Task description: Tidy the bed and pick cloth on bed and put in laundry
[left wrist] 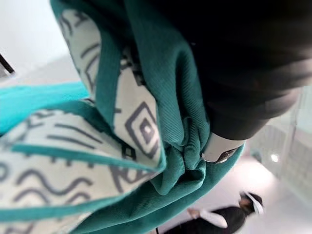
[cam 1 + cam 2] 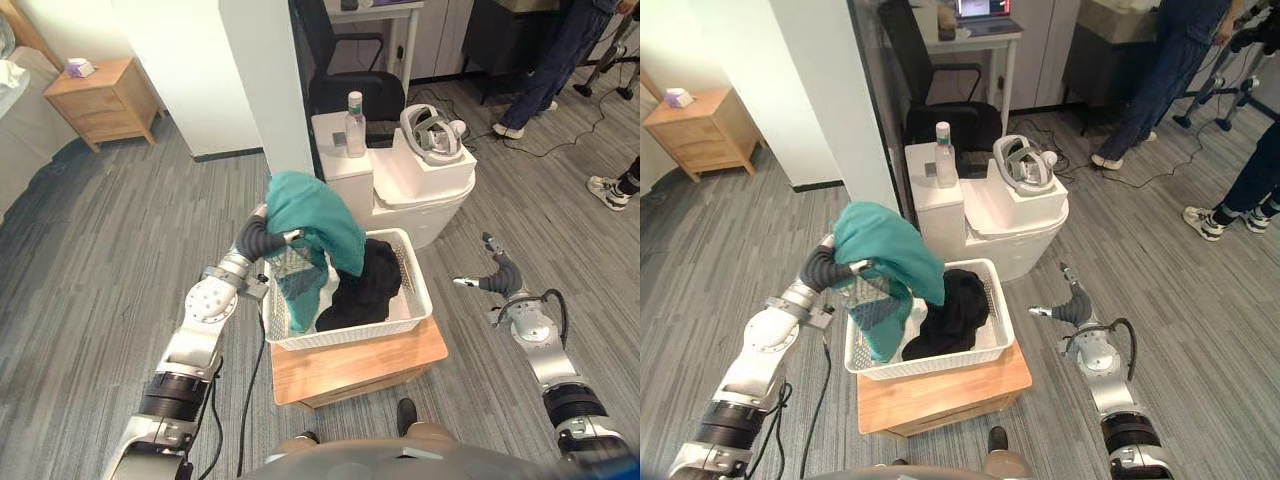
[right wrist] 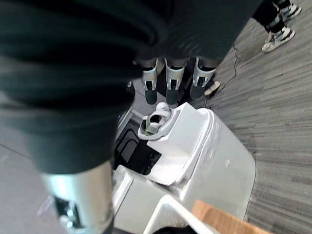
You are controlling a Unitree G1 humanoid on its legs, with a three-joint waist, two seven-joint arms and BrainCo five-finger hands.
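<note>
The left hand (image 2: 256, 238) grips the teal cloth (image 2: 312, 215), holding it above the basket; the right hand (image 2: 497, 275) is held slack and empty.

One basket (image 2: 350, 335) is counted, on one wooden surface (image 2: 360, 368). Two cloths are counted at the basket: one teal cloth (image 2: 310, 215) above its left part and one black cloth (image 2: 365, 285) inside it. Just behind the basket, one white unit (image 2: 420, 185) is counted, with one bottle (image 2: 355, 125) and one headset (image 2: 432, 135) on it. Farther behind the basket, one chair (image 2: 345, 85) is counted, and far to its left one nightstand (image 2: 105, 100). Two hands are counted: the left hand (image 2: 255, 238) at the basket's left and the right hand (image 2: 498, 273) to its right. Two persons (image 2: 555, 60) (image 2: 1240, 190) are counted, in part, far behind and right of the basket.
</note>
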